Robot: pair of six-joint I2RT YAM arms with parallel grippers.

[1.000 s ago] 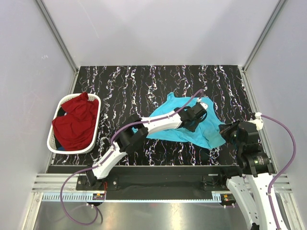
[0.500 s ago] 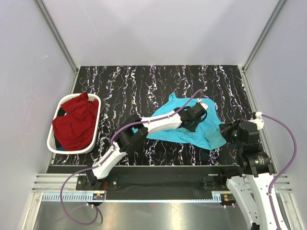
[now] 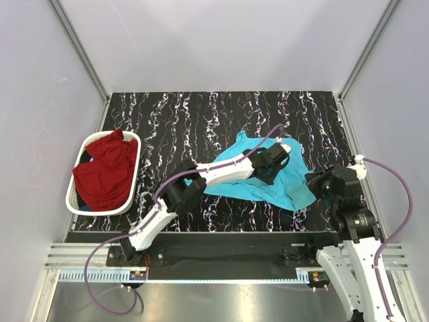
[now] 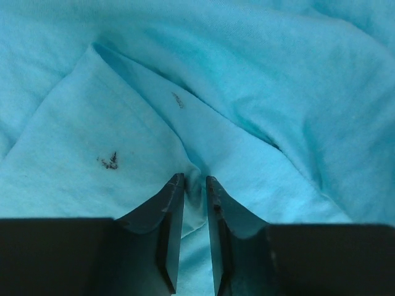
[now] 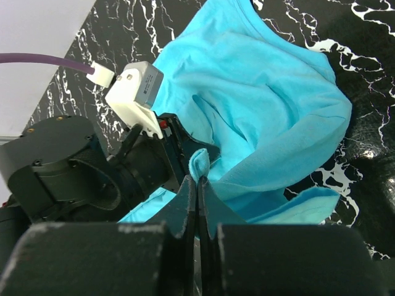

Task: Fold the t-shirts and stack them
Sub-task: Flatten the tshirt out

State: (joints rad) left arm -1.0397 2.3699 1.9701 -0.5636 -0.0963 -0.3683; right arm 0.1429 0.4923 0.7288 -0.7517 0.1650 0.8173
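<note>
**Item 1: turquoise t-shirt (image 3: 291, 181).** It lies on the table (image 3: 201, 121), right of centre, rumpled and only partly spread, with several layers lapped over one another.
- Handling: judged light, limp and not fragile. It will sag and drag rather than keep a shape. Best taken at a hem, a shoulder seam or a sleeve edge, with two holds set well apart so that the cloth can be drawn flat.
- Lie: the longest spread runs slantwise, from the far left to the near right. Which end is the neck cannot be read with certainty.

**Item 2: red t-shirt (image 3: 104, 174).** It is heaped in the white basket (image 3: 138, 157) at the left edge of the table, bunched, with no readable axis. Judged equally soft.

**Left fingers (image 4: 173, 209).** They are down on the middle of the turquoise t-shirt, narrowly parted with a ridge of cloth between them. Whether that ridge is pinched or only straddled cannot be told.

**Right fingers (image 5: 185, 203).** They are closed tight at the shirt's near-right edge, with a small tuft of turquoise cloth nipped at the tips.
</note>
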